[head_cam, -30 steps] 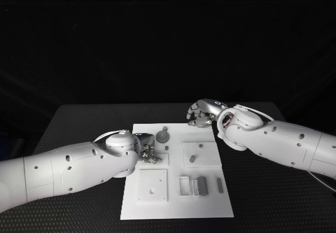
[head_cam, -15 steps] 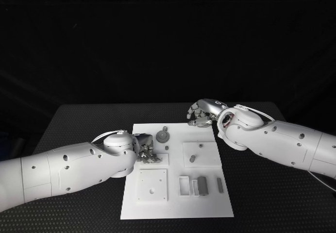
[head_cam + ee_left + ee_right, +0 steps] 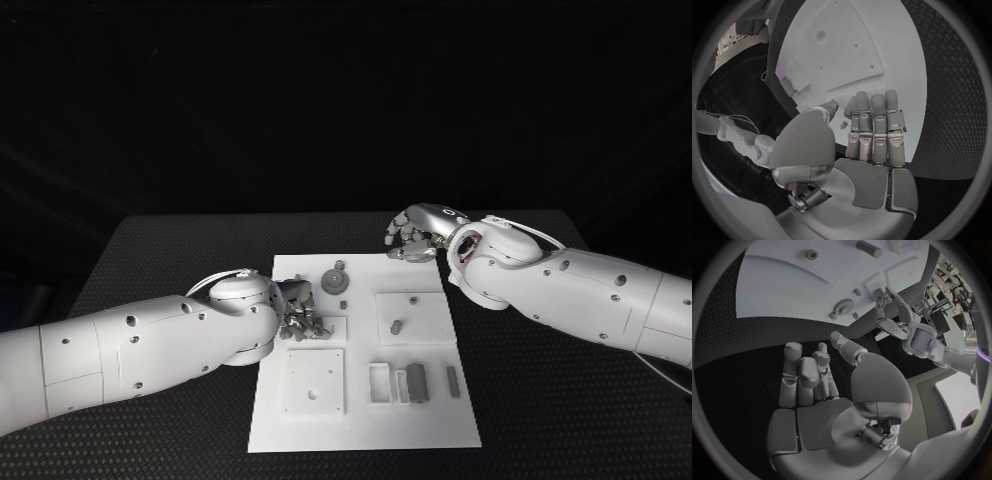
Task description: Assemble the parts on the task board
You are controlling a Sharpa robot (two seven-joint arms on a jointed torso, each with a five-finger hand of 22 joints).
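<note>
The white task board (image 3: 361, 425) lies in the middle of the table. On it are a grey gear-shaped part (image 3: 338, 281), a short grey peg (image 3: 395, 326) on a raised white square, and two grey bars (image 3: 417, 381) near the front. My left hand (image 3: 300, 314) rests over the board's left side, fingers straight and close together (image 3: 873, 125) with the thumb set apart. A tiny grey piece (image 3: 842, 124) lies between thumb and fingers. My right hand (image 3: 411, 238) hovers at the board's far edge, loosely curled and holding nothing (image 3: 807, 377).
A white square plate (image 3: 313, 380) with small holes sits at the board's front left, and a narrow white frame (image 3: 379, 383) stands beside the grey bars. Black textured table (image 3: 562, 400) surrounds the board on all sides.
My left arm and hand have drifted slightly back toward the board's left edge. The right hand and the parts have stayed put.
</note>
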